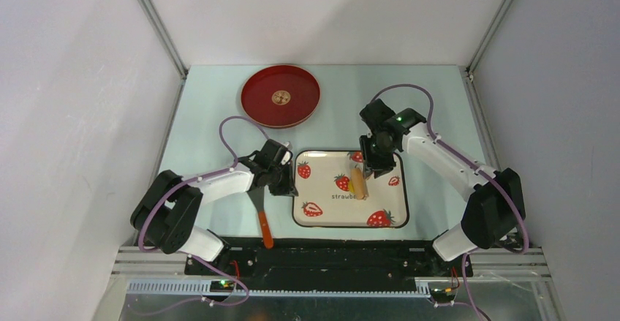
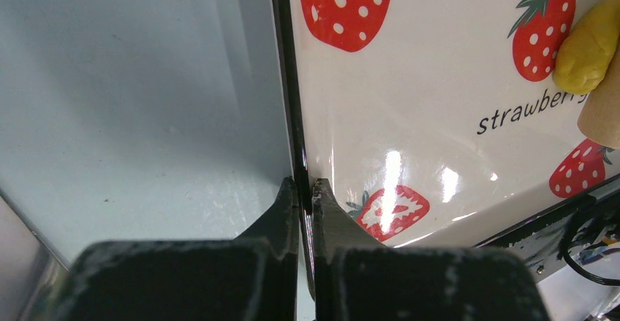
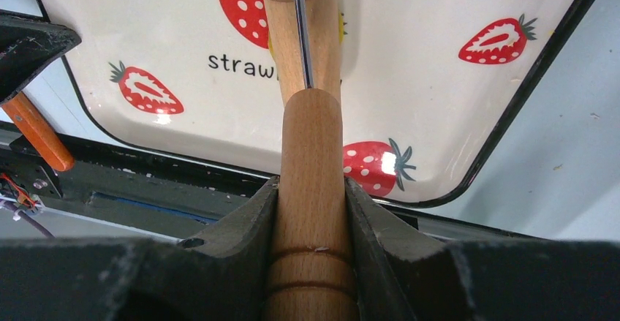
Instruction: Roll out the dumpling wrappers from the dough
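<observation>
Clearly the step in hand is flattening. The right gripper (image 3: 311,186) is clamped on the handle of the wooden rolling pin (image 3: 311,138), whose drum lies near the middle of the strawberry tray (image 2: 439,102). The dough (image 2: 585,47), a thick yellow lump, touches the drum's left side; how much sits under it is hidden. The left gripper (image 2: 305,186) has its jaws together on the tray's black left rim, which should stop the tray sliding. To roll well, I judge the drum needs even downward pressure and short passes across the lump, stopping short of the raised rim. An orange-handled scraper (image 1: 265,229) lies on the table (image 1: 212,116) just near-left of the tray, under the left arm. A red plate (image 1: 256,91) sits far left, well apart, so neither blocks the stroke.
</observation>
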Robot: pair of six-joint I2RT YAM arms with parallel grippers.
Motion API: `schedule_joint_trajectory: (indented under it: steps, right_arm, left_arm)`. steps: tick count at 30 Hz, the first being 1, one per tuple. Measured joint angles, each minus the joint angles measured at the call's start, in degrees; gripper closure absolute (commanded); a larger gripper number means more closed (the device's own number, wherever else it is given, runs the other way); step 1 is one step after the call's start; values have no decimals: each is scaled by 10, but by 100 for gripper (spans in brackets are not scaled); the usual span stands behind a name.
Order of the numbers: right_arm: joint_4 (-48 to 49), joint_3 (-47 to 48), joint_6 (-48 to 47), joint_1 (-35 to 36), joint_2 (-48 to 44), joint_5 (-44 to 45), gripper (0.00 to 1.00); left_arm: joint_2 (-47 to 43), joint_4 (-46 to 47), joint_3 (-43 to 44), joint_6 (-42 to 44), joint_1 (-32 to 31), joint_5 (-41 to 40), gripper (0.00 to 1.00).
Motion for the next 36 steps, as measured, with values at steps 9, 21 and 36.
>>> schedule_joint_trajectory:
  steps: [9, 21, 36]
  right_arm:
    - [3, 2, 0, 1, 15, -1, 100]
    - [1, 8, 0, 20, 30, 21, 100]
    - [9, 5, 0, 23, 33, 21, 100]
  left_arm:
    - [0, 0, 0, 0, 0, 0, 100]
    - [0, 0, 0, 0, 0, 0, 100]
    - [0, 0, 0, -4, 0, -1, 100]
